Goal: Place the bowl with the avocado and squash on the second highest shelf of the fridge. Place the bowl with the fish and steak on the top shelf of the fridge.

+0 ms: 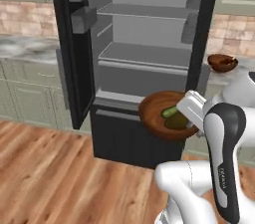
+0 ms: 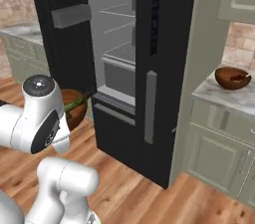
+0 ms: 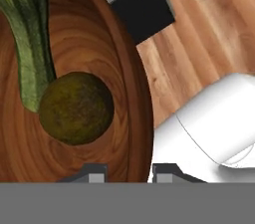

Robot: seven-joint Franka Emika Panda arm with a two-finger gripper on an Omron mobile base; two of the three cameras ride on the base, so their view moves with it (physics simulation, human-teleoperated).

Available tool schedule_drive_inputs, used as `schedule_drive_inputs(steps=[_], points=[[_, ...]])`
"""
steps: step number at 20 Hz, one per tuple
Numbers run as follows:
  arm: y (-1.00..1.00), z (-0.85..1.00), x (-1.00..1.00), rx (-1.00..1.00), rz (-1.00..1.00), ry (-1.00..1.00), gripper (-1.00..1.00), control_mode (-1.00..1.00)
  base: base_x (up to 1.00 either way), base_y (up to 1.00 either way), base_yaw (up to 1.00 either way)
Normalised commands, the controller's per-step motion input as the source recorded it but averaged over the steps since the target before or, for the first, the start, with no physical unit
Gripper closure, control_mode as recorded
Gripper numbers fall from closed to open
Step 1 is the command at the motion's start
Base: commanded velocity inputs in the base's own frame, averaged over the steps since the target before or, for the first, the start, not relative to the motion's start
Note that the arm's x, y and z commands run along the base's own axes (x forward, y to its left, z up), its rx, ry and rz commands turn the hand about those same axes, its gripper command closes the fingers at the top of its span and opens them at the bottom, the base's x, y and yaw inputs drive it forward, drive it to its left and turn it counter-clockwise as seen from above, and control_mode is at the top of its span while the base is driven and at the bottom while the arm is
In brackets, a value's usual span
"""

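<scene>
My gripper (image 3: 128, 173) is shut on the rim of a brown wooden bowl (image 1: 159, 116), one fingertip (image 3: 92, 170) inside and one outside. The bowl hangs in front of the open fridge (image 1: 74, 68), level with its lower drawer. In the bowl lie the dark olive avocado (image 3: 76, 107) and the long green squash (image 3: 30, 54). Well above the bowl are the grey top shelf (image 1: 149, 11) and the second highest shelf (image 1: 147, 55). A second wooden bowl (image 2: 232, 77) stands on the counter right of the fridge; what it holds is too small to tell.
The fridge's left door (image 1: 69, 58) stands open with grey bins (image 1: 82, 4). The right door (image 2: 159, 68) is open too. Pale green cabinets (image 2: 224, 133) carry a marble counter (image 2: 234, 98) on the right. Wooden floor (image 1: 50, 178) lies in front.
</scene>
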Motion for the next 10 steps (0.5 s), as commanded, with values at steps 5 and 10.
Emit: schedule_drive_inputs(steps=[5, 10], points=[[0.00, 0.00, 0.00, 0.00, 0.00, 0.00, 1.00, 1.00, 0.61, 0.92, -0.58], [0.00, 0.00, 0.00, 0.00, 0.00, 0.00, 1.00, 1.00, 0.56, 0.87, -0.63]])
